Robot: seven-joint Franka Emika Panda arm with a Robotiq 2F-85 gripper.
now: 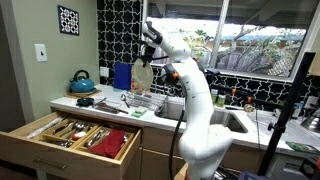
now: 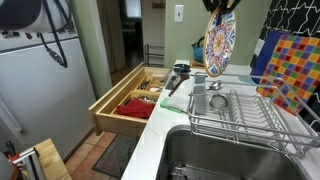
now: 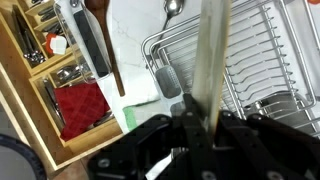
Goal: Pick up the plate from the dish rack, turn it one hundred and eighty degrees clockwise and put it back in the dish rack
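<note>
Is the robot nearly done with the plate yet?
About halfway. Done: the plate is out of the dish rack. In hand: the end effector is shut on it, holding it upright above the rack. Left: setting it back in. Whether the turn is done, I cannot tell.

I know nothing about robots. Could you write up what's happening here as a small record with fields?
Tool: shut on the plate, gripping its top edge
Plate: held upright on edge, lifted clear of the wires
Dish rack: on the counter beside the sink, below the plate
Drawer: pulled open, cutlery and a red cloth inside
Stage: plate picked up, not yet back in the rack
</note>
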